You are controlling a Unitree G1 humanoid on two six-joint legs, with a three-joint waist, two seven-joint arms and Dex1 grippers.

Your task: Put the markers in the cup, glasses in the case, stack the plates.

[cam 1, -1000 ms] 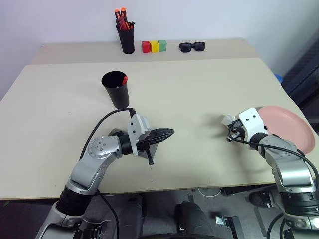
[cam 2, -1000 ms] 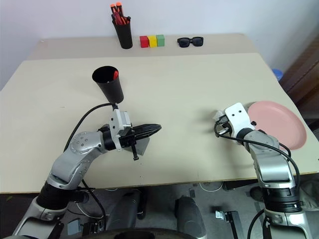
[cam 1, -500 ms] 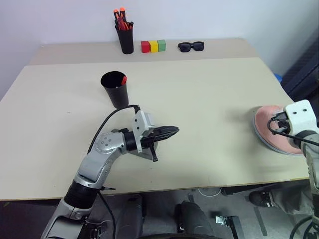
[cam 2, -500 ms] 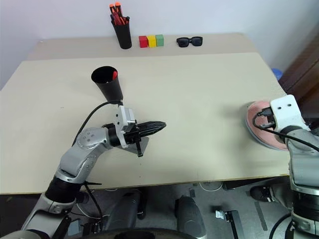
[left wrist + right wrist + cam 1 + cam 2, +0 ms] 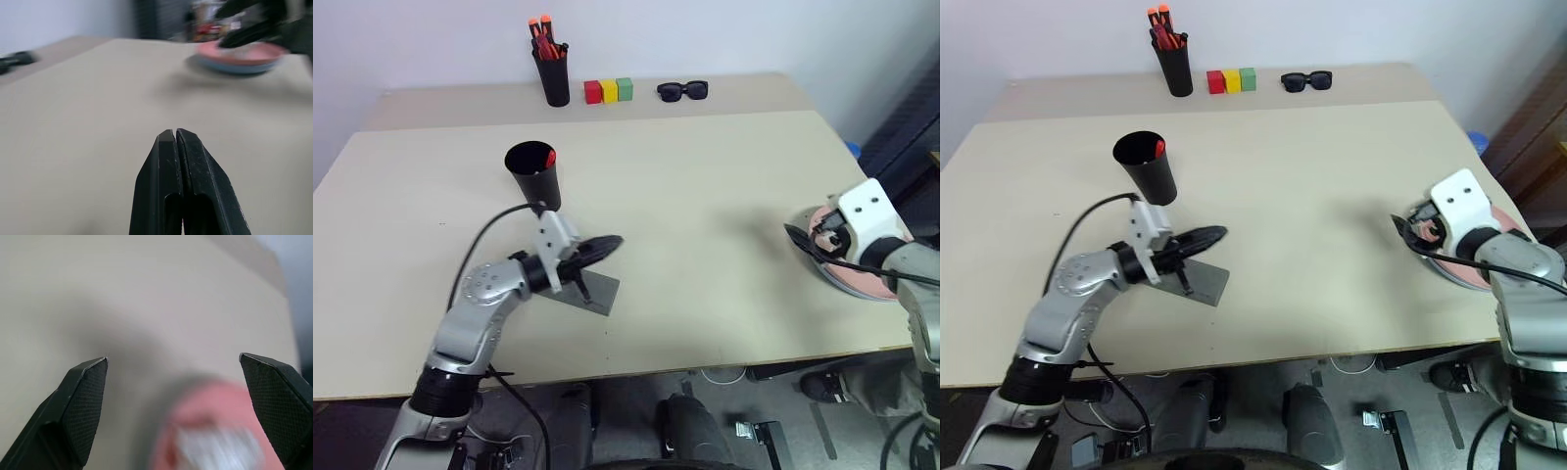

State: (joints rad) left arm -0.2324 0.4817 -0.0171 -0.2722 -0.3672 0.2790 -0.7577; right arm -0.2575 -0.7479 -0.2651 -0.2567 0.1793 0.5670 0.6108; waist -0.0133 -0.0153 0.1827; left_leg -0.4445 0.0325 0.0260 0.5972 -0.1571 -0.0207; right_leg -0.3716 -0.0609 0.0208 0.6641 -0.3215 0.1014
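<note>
1. My right gripper (image 5: 803,243) hangs with its jaws wide apart, holding nothing, just above the pink plate (image 5: 244,49), which sits on the blue plate (image 5: 234,66) near the table's right edge.
2. The stack looks made, I judge, so I lift straight up before pulling back, so neither finger catches the rim.
3. My left gripper (image 5: 174,132) is pressed shut and empty over the grey case (image 5: 597,289); I am moving it left.
4. A red-capped marker (image 5: 550,157) stands in the cup (image 5: 533,176).
</note>
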